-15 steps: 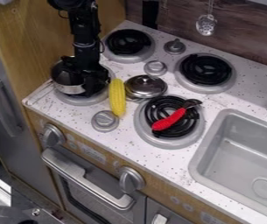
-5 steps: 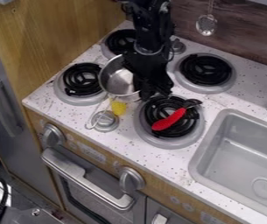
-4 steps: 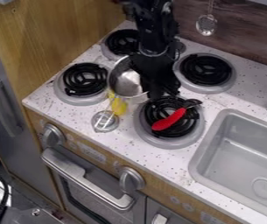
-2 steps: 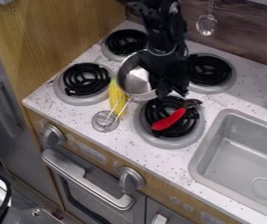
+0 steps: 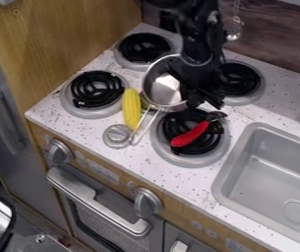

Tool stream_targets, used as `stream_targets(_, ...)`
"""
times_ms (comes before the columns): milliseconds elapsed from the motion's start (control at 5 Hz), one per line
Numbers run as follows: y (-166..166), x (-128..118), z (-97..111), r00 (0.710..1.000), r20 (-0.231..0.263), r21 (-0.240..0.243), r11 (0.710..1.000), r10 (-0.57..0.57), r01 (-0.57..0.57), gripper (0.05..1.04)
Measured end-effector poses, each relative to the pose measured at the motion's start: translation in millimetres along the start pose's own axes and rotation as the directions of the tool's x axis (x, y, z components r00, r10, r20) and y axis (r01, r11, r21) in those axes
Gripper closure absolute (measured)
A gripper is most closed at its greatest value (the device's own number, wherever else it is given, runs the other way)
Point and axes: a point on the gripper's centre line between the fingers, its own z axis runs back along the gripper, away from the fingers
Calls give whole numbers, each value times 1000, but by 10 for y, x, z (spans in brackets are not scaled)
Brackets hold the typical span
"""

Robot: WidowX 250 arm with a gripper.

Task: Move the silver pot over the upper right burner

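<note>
The black gripper (image 5: 196, 97) is shut on the right side of the silver pot (image 5: 163, 89). The pot hangs tilted over the middle of the stove, its open inside showing and its wire handle pointing down-left past the corn. The upper right burner (image 5: 239, 81) lies just right of the gripper, partly covered by the arm. The pot is to the left of that burner, not above it.
A yellow corn cob (image 5: 132, 109) lies left of the pot. The red-handled utensil (image 5: 190, 135) rests on the lower right burner (image 5: 170, 156). The sink (image 5: 229, 172) is at the right, and a slotted spoon (image 5: 233, 28) hangs at the back wall.
The gripper has carried the pot off the lower left burner and rightward across the stove, uncovering that burner. The pot now covers the spot where a lid lay. The corn has not clearly moved.
</note>
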Motion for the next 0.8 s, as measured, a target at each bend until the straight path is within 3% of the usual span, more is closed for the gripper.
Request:
stream_targets(600, -157, 355, -239, 996, 64, 12, 998, -55, 54, 1013)
stream_targets(800, -165, 540, -333, 991, 72, 38, 994, -109, 106, 1013)
